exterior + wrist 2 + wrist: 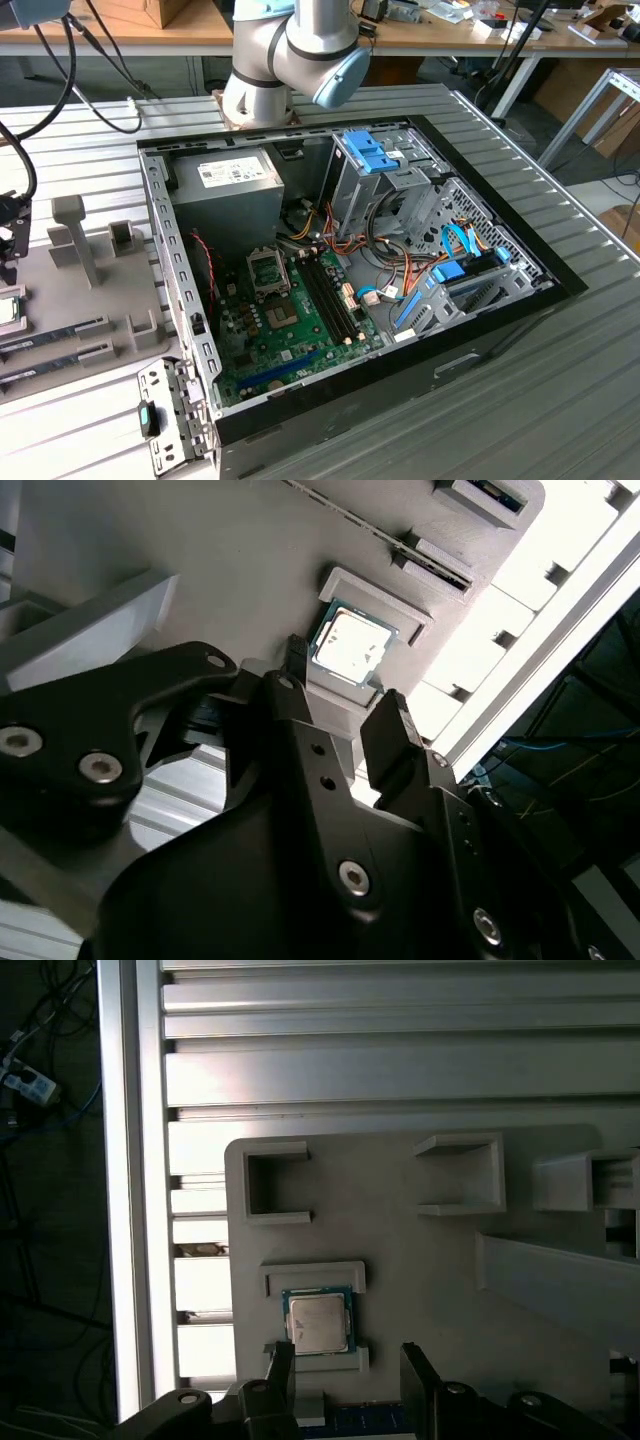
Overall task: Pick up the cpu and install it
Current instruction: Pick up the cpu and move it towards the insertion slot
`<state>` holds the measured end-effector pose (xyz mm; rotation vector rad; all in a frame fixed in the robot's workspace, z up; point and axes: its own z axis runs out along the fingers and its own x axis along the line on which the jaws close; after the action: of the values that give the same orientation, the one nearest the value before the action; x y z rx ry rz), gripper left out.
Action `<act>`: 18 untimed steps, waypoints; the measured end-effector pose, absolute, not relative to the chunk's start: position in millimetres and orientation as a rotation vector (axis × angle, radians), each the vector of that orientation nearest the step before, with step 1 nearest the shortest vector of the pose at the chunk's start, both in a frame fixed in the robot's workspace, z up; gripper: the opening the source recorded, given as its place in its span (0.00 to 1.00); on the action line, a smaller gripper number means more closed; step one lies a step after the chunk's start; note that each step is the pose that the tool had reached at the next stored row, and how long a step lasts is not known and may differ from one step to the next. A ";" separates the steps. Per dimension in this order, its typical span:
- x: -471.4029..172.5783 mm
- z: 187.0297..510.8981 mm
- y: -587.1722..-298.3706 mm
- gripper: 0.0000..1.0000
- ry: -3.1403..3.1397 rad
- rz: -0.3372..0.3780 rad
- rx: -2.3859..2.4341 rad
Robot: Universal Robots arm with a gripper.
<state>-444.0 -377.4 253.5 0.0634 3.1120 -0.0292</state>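
The cpu [318, 1322] is a small silver square chip with a thin green rim. It lies flat in a shallow holder on the grey fixture plate [400, 1260]. In both wrist views my gripper [350, 1365] hovers just over it, open, with nothing between its black fingers [282, 1362]. The second wrist view shows the cpu [348, 645] just beyond the gripper [345, 695]. At the exterior view's far left edge, the gripper [8, 228] hangs above the cpu [8, 312]. The motherboard [290, 320] lies inside the open computer case [190, 330].
The grey plate [60, 290] carries upright holders [75, 235] and two long memory sticks [55, 330]. Inside the case sit a grey power-supply box [225, 185], blue drive brackets [370, 155] and loose cables [400, 270]. A slatted metal table [560, 400] surrounds it all.
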 end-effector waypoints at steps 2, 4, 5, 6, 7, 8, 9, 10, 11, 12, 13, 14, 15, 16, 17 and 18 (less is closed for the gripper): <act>-444.1 253.5 -377.4 0.54 3.112 -0.029 0.063; -444.2 253.4 -377.4 0.54 3.112 -0.029 0.063; -444.2 253.5 -377.4 0.54 3.112 -0.029 0.064; -444.2 253.4 -377.4 0.54 3.112 -0.029 0.063; -444.2 253.3 -377.4 0.54 3.112 -0.029 0.063; -444.2 252.9 -377.4 0.54 3.112 -0.029 0.063; -444.2 252.6 -377.4 0.54 3.112 -0.029 0.063; -444.2 252.3 -377.4 0.54 3.112 -0.029 0.063; -444.2 252.0 -377.4 0.54 3.112 -0.029 0.063; -444.2 251.7 -377.4 0.54 3.112 -0.029 0.063; -444.2 251.0 -377.4 0.54 3.112 -0.029 0.063; -444.2 250.2 -377.4 0.54 3.112 -0.029 0.063; -444.2 249.8 -377.4 0.54 3.112 -0.029 0.063; -444.2 249.4 -377.4 0.54 3.112 -0.029 0.063; -444.2 248.7 -377.4 0.54 3.112 -0.029 0.063; -444.2 248.4 -377.4 0.54 3.112 -0.029 0.063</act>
<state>-444.2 -377.4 248.4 0.0634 3.1121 -0.0293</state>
